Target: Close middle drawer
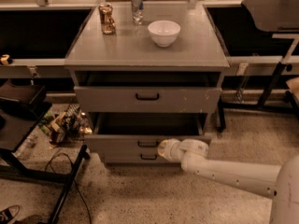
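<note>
Below the grey table's (140,50) front edge, the gripper (163,149) touches the part-open middle drawer (117,143); its grip cannot be told.

light: dim, warm | worktop (140,50): brightest, lit from above | middle drawer (117,144): inside in deep shadow | gripper (163,149): pale, at its front panel
</note>
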Controlling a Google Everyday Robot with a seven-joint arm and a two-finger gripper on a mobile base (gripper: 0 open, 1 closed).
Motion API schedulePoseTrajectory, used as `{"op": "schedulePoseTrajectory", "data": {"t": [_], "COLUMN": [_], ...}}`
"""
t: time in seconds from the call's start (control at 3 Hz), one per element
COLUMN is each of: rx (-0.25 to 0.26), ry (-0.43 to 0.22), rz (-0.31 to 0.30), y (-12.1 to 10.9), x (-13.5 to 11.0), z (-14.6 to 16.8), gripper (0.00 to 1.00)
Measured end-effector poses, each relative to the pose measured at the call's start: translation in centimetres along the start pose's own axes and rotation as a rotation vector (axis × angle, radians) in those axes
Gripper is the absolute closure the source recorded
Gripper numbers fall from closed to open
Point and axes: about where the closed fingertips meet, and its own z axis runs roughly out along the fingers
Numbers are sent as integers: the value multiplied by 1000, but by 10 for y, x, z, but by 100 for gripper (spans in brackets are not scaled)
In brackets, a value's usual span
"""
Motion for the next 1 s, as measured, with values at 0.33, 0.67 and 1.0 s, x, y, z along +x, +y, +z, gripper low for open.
{"op": "schedulePoseTrajectory", "data": {"t": [0.33,0.67,1.0], "rx": [13,28,41], "ry": [-7,-14,-19], "rz": [-13,-26,-32], "y": [-16,-33,-46], "x": [-6,-13,-18], "z": [7,14,20], "gripper": [100,100,100]}}
